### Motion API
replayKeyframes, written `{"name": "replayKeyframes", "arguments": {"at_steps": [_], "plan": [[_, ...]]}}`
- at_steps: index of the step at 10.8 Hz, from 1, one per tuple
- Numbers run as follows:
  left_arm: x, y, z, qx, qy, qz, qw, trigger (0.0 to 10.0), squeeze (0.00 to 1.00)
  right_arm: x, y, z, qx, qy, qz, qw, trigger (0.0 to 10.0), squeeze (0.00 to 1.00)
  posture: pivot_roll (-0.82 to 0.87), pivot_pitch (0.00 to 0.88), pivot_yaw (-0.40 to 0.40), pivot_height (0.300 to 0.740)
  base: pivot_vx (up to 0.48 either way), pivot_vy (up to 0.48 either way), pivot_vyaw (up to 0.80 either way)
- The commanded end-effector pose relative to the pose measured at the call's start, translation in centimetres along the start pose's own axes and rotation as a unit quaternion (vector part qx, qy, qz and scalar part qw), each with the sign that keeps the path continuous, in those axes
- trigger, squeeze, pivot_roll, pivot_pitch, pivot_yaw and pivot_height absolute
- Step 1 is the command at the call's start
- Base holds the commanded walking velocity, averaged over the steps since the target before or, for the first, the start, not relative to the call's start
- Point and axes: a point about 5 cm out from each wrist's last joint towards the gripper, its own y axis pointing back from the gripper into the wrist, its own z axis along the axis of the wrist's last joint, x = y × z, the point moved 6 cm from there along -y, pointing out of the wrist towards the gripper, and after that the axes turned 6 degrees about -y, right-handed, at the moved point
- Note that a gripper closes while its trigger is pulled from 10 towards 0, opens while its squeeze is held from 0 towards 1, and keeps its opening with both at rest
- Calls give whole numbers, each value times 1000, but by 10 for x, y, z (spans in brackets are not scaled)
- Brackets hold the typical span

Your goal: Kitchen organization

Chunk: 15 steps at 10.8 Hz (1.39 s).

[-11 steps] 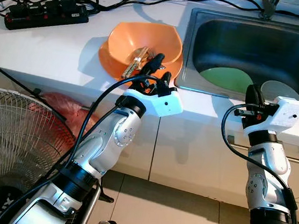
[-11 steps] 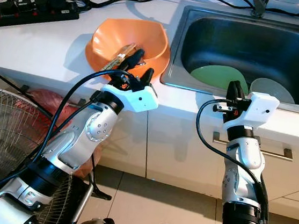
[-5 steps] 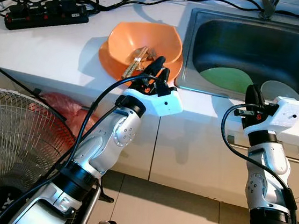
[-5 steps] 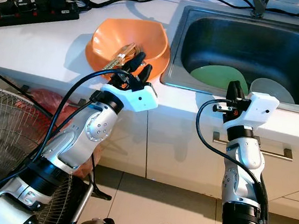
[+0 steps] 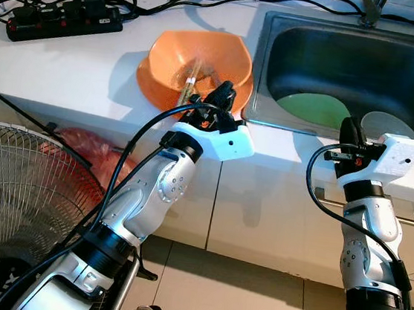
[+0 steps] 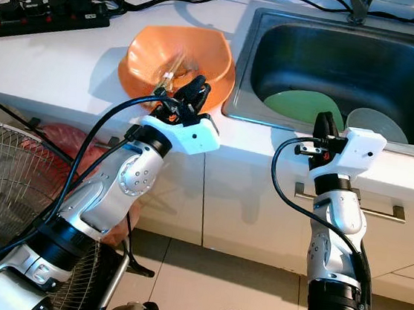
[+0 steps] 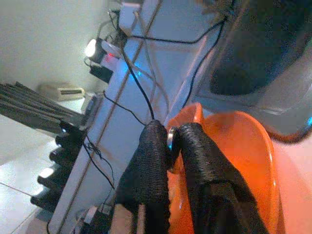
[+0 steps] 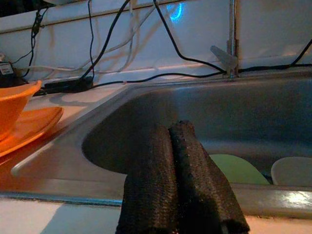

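An orange bowl (image 5: 175, 55) sits on an orange plate (image 5: 144, 88) on the white counter, left of the steel sink (image 5: 281, 29). Thin utensils (image 5: 188, 85) lie in the bowl. My left gripper (image 5: 222, 95) hangs over the bowl's near rim, shut on a utensil whose silvery end (image 7: 171, 140) shows between the fingers (image 7: 151, 161). My right gripper (image 5: 349, 131) is shut and holds nothing, at the sink's front edge. A green plate (image 5: 313, 107) and a pale plate (image 5: 388, 125) lie in the sink.
A black power strip (image 5: 65, 19) and tangled cables lie at the counter's back left. A standing fan (image 5: 8, 192) sits on the floor at the left, and a red bag hangs from a cabinet handle there. A cabinet handle (image 5: 413, 217) runs below the sink.
The left gripper's fingers were apart over the bowl a second ago and have closed on a utensil, which now tilts up. The right arm has not moved.
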Motion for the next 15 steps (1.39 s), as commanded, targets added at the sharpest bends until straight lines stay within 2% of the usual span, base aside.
{"name": "replayKeyframes", "arguments": {"at_steps": [1,2,5,6,7,8,10,15], "plan": [[11,-2,13,-30,3,24,999,0,0,-2,10,-28,49,-16,-9,999,10000,0,28,162,56,740,0,0,0],[18,-2,21,-49,9,42,998,0,0,-1,9,-28,50,-16,-8,999,10000,0,28,163,55,740,0,0,0],[18,-1,29,-69,20,47,996,0,0,0,9,-28,50,-16,-6,999,10000,0,29,163,54,740,0,0,0],[13,-1,30,-70,37,36,996,2627,0,0,9,-28,50,-16,-6,999,10000,0,26,165,54,740,0,0,0],[13,0,31,-74,39,35,996,9098,0,0,9,-28,50,-15,-7,999,10000,0,26,165,54,740,0,0,0],[14,0,33,-77,47,36,995,10000,0,-2,10,-27,50,-15,-8,999,10000,0,27,167,52,740,0,0,0],[18,0,36,-86,56,45,994,10000,0,-2,9,-27,49,-16,-8,999,10000,0,30,164,51,740,0,0,0],[40,-1,50,-124,31,84,988,10000,0,-2,9,-26,47,-16,-7,999,10000,0,26,152,54,740,0,0,0]]}}
